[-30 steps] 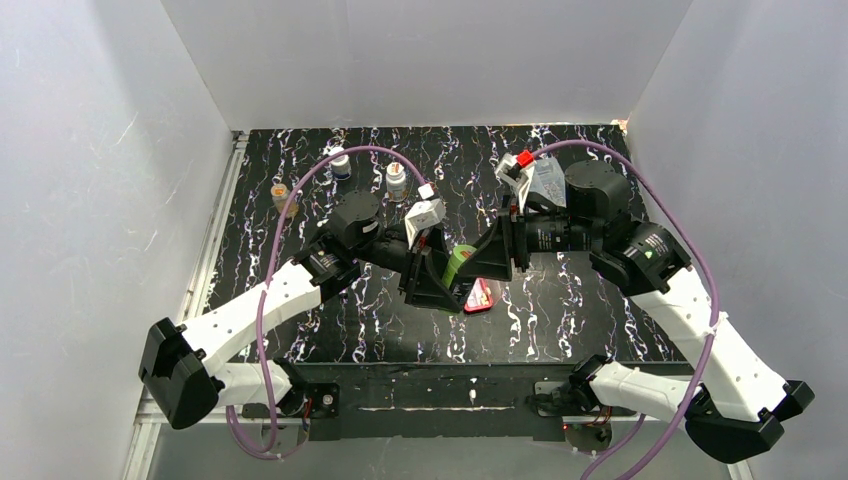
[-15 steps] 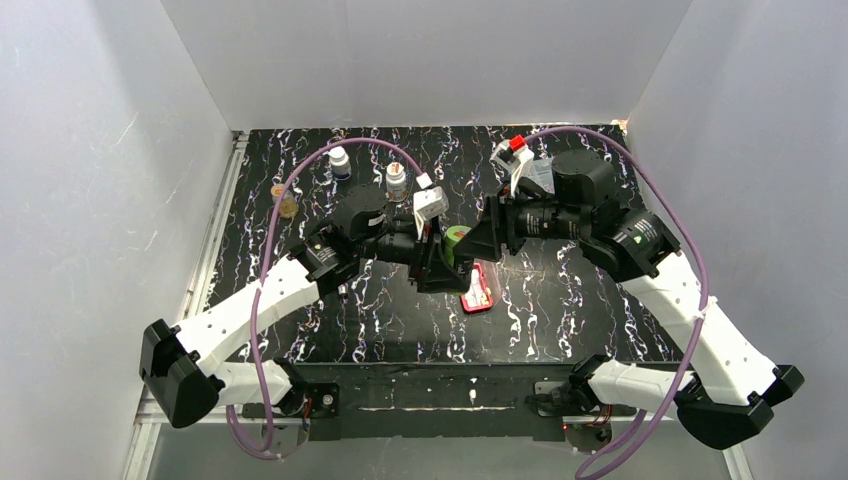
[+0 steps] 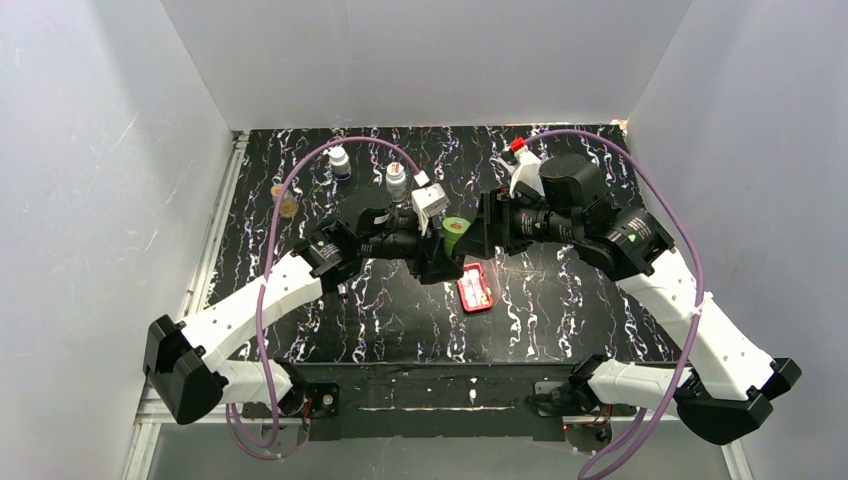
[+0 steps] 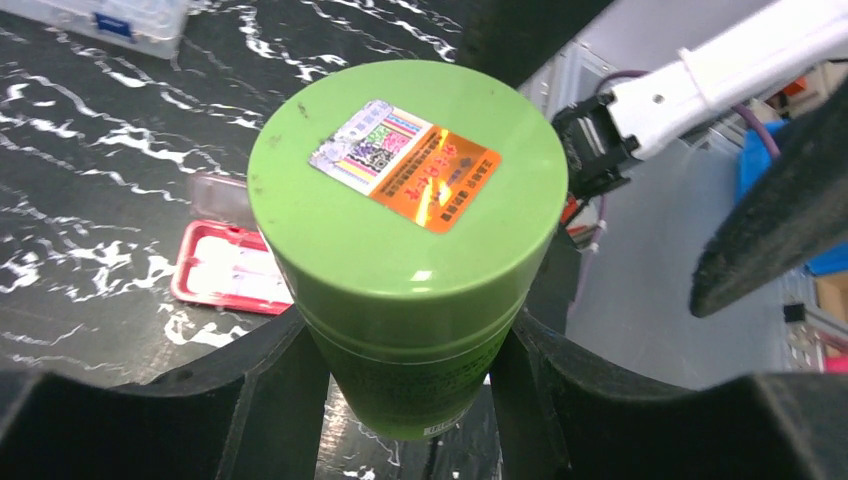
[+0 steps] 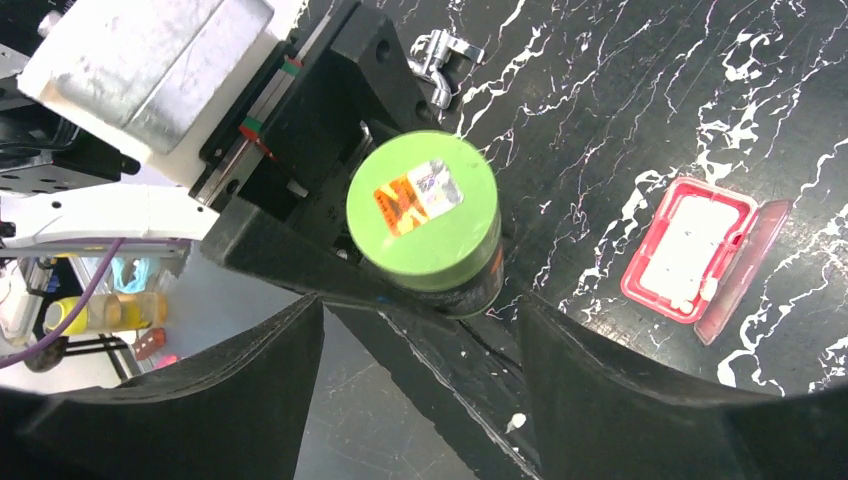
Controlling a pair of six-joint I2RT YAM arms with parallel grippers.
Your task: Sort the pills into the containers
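Left gripper (image 3: 449,252) clamps the rigid, light-looking, likely slick green bottle (image 4: 420,345) by its body; right gripper (image 5: 420,305), spread wide and empty, should grip the cap (image 5: 422,205) rim.

green bottle (image 4: 408,200): lower body partly hidden between the fingers of the left gripper (image 4: 410,410), which clamps it. Sticker print on its cap is too small to read. In the top view only the cap and upper body show; the rest is covered by both grippers.

Red pill case (image 4: 225,272): right end hidden behind the bottle in the left wrist view. Its compartments (image 5: 690,245) hold a few pale specks, too small to tell.

Clear box (image 4: 110,18): cut off by the top edge.

Right gripper (image 5: 420,305): spread fingers cut off by the bottom edge.

Near the worktop's back-left corner, white-capped bottle (image 3: 340,160), second white-capped bottle (image 3: 397,180) and orange jar (image 3: 285,200): labels and contents too small to tell.
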